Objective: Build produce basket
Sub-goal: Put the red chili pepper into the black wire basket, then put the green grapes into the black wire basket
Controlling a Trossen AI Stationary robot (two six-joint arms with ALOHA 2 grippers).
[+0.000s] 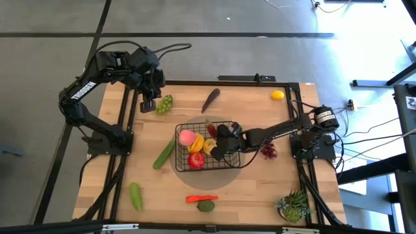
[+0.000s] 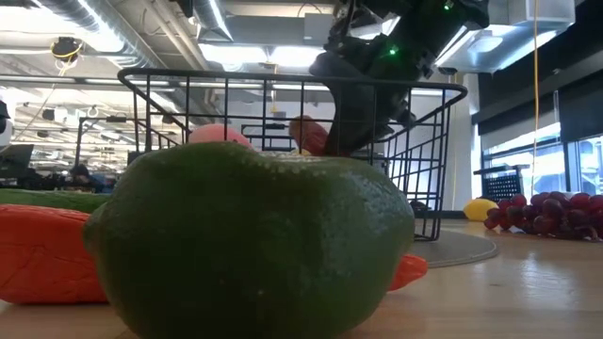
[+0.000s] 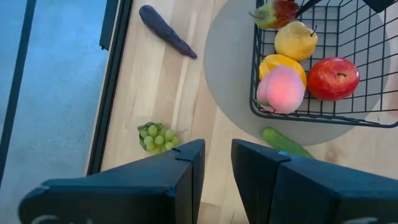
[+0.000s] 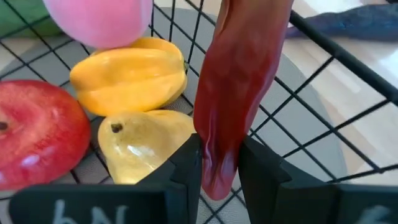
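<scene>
We are cataloguing the black wire-mesh basket (image 1: 208, 144), which is sitting on a grey round mat (image 1: 224, 179) at the middle of the wooden worktop (image 1: 260, 188). Inside it we are counting a pink peach (image 1: 187, 136), a red apple-like fruit (image 1: 195, 160), a yellow-orange ridged fruit (image 1: 197, 144) and a yellow pear (image 1: 210, 145).

The right pincer (image 4: 219, 163) is reaching into the basket, its fingers clamped on a long dark red chilli-like vegetable (image 4: 239, 87) that is standing over the pear.

The left pincer (image 3: 215, 163) is hovering above the worktop's far left part, near the bunch of green grapes (image 1: 165, 103); its fingers are standing slightly apart with nothing between them.

Loose on the worktop we are listing:
- a purple eggplant (image 1: 210, 99)
- a yellow lemon (image 1: 277, 95)
- dark red grapes (image 1: 268, 151)
- a green cucumber (image 1: 164, 155) beside the basket
- a second green cucumber (image 1: 135, 195)
- a red chilli (image 1: 201, 198)
- a round green fruit (image 1: 206, 206)

A spiky green potted plant (image 1: 294, 205) is occupying the near right corner.
</scene>
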